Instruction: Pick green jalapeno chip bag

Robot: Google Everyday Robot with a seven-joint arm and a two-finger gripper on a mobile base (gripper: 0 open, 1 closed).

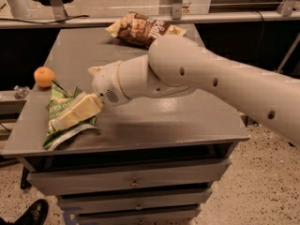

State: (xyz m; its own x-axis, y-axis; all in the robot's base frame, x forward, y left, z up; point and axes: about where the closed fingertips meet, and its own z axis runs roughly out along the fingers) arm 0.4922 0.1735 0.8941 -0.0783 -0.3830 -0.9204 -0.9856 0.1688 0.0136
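The green jalapeno chip bag (59, 101) lies crinkled near the front left corner of the grey table (164, 121), with a white edge along its lower side. My gripper (63, 121) reaches in from the right, down at the level of the bag and lying across its middle, so it covers part of the bag. The thick cream arm (211, 83) spans the table behind it.
A small orange fruit (44, 76) sits just behind the green bag at the table's left edge. A larger brown-and-tan chip bag (140, 28) lies at the back. Drawers (133, 182) are below the tabletop. A black shoe (33, 213) shows on the floor at the bottom left.
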